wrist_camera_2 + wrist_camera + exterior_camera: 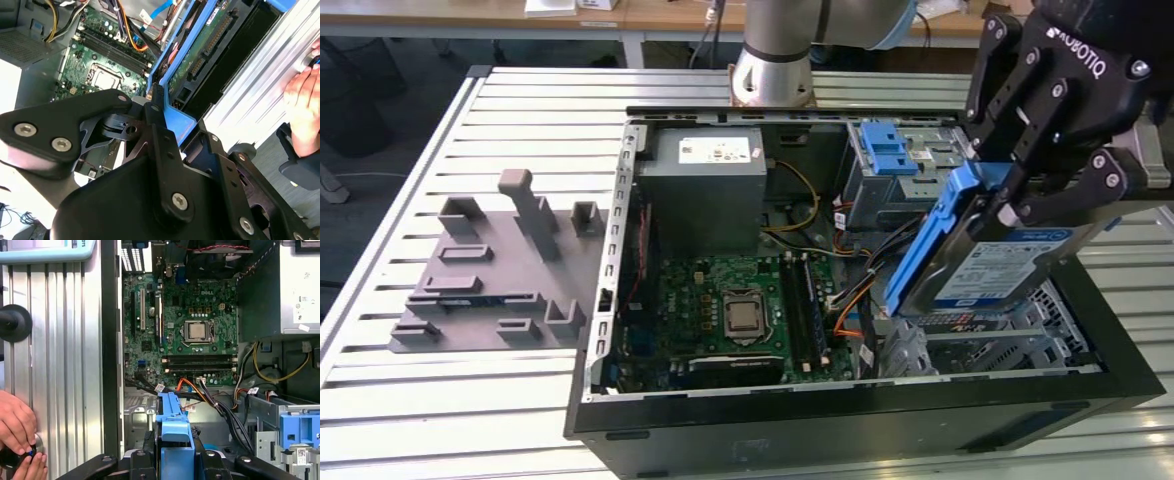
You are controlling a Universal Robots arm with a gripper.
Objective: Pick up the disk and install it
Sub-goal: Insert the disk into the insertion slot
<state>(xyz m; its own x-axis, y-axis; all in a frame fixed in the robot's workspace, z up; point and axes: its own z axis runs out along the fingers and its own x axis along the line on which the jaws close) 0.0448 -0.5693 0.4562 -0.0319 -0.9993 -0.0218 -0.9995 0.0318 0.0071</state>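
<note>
The gripper [1051, 195] is clenched on the disk [994, 265], which hangs over the drive bay [987, 345] in a corner of the open computer case [854, 412]. The disk's long axis tilts steeply down toward the bay. Cables [851, 300] crowd the bay's inner side. The case stands on the slatted bench [454, 400].

My arm [774, 45] stands as upright grey column behind jaws. From my seat, gripper [1034, 195] sits high at exterior view's right, black body above, linkage fingers [1014, 100] slanting down. Jaws clamped on disk [994, 270], held tilted, most of it hanging below jaws. In both wrist views gripper [165, 117] [175, 460] has disk's blue edge [172, 425] pinched between jaws, one finger either side.
</note>
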